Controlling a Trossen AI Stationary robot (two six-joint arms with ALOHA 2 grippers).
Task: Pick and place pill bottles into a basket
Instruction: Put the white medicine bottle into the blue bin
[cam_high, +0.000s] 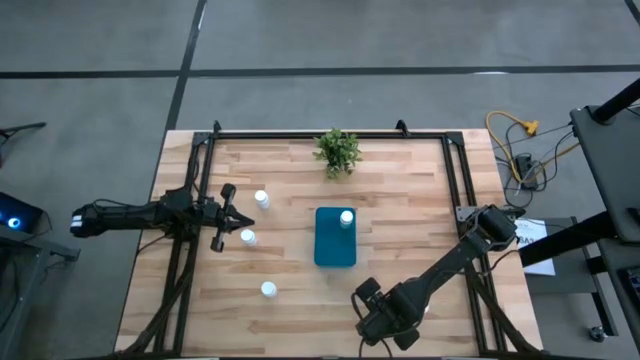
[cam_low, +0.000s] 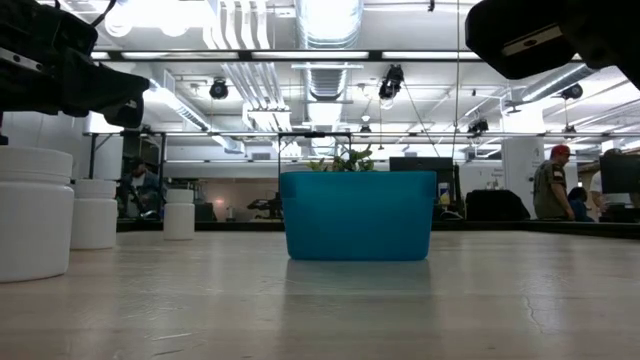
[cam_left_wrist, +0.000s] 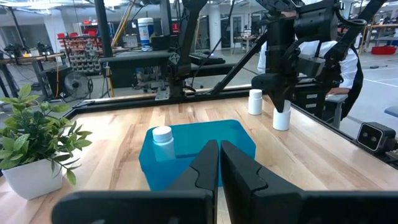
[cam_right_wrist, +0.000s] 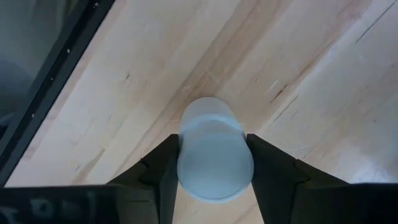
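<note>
A pill bottle (cam_right_wrist: 214, 149) is clamped between the fingers of the right gripper (cam_high: 385, 322), which is held at the near edge of the table (cam_high: 300, 320), right of centre. Farther in, three loose bottles (cam_high: 268, 290) (cam_high: 248, 237) (cam_high: 261, 199) are seen on the left half of the wood. The left gripper (cam_left_wrist: 219, 168) is held among them with its fingers pressed together on nothing. At mid-table the teal basket (cam_high: 334, 245) is found, one bottle (cam_high: 346, 217) standing in its far end. A potted plant (cam_high: 338, 152) is set beyond it.
</note>
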